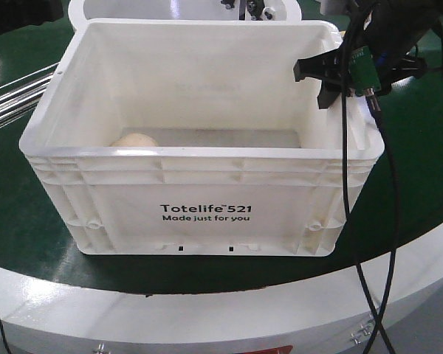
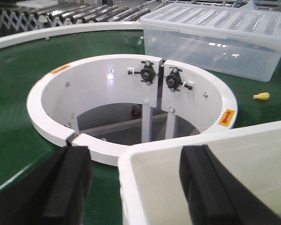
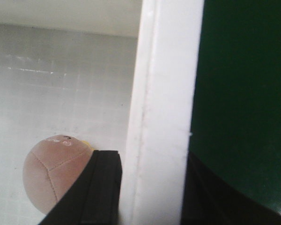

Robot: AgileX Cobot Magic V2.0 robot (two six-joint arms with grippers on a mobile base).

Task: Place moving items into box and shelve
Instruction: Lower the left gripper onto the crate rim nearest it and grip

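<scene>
The box (image 1: 199,214), a large white crate printed "Totelife 521", stands on the green belt. A pale cream moving item (image 1: 133,139) lies on its floor at the front left. The right wrist view shows the same item as pinkish-brown, partly hidden by a finger. My right gripper (image 3: 150,157) is shut on the box's right rim (image 3: 164,93), one black finger inside and one outside; the front view shows this gripper (image 1: 317,74) at the far right corner. My left gripper (image 2: 136,154) is open and points toward the box's far left corner (image 2: 131,164) without touching it.
A white ring guard (image 2: 47,93) lies just beyond the box. Behind it sit a clear lidded bin (image 2: 215,42), a small yellow object (image 2: 261,96) on the belt, and steel rollers (image 2: 61,14). A black cable (image 1: 347,184) hangs across the box's right front.
</scene>
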